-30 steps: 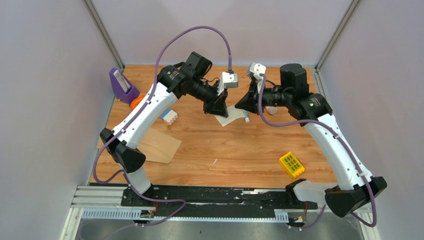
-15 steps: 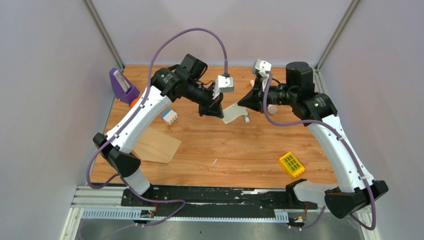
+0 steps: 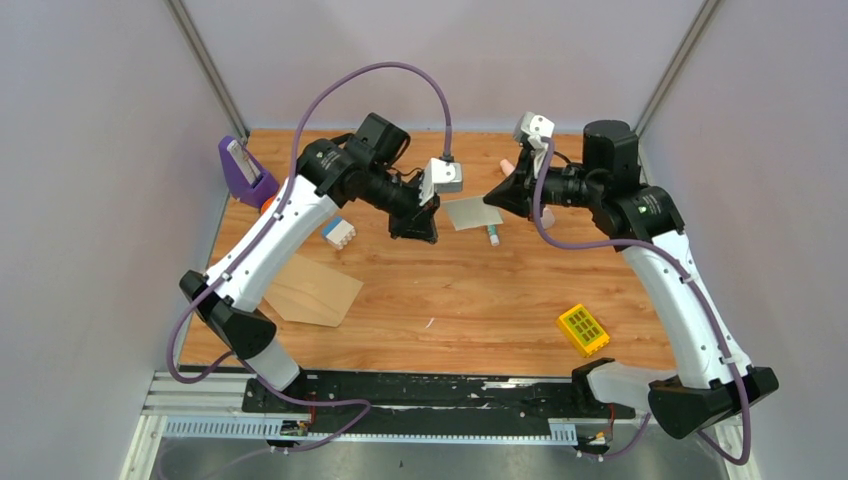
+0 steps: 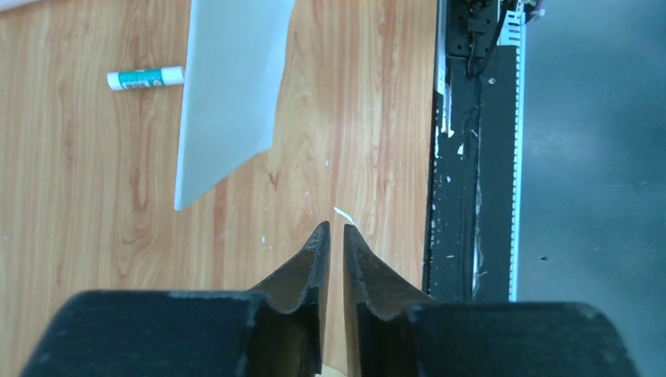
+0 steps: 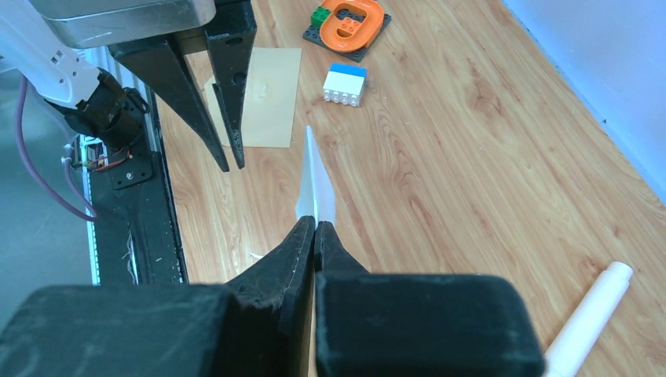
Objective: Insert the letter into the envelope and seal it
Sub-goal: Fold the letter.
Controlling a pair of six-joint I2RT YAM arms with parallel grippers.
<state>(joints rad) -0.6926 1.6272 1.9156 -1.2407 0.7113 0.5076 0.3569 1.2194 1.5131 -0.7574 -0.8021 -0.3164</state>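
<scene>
The right gripper (image 5: 315,228) is clamped tight on 1 edge of the letter (image 5: 316,184). The sheet juts out from its tips, lifted clear of the desk (image 3: 450,300) over the far middle. The left gripper (image 4: 335,236) is closed too, with only a thin slit between its jaws and nothing in it. It hangs just beside the letter's free end without touching it. Under the sheet a glue stick (image 4: 146,77) lies on the wood. The envelope (image 3: 315,292) lies flat at the near left of the desk, well apart from the letter. A blue-and-white brick (image 3: 339,234) sits just beyond the envelope. A yellow block (image 3: 583,330) lies at the near right.
</scene>
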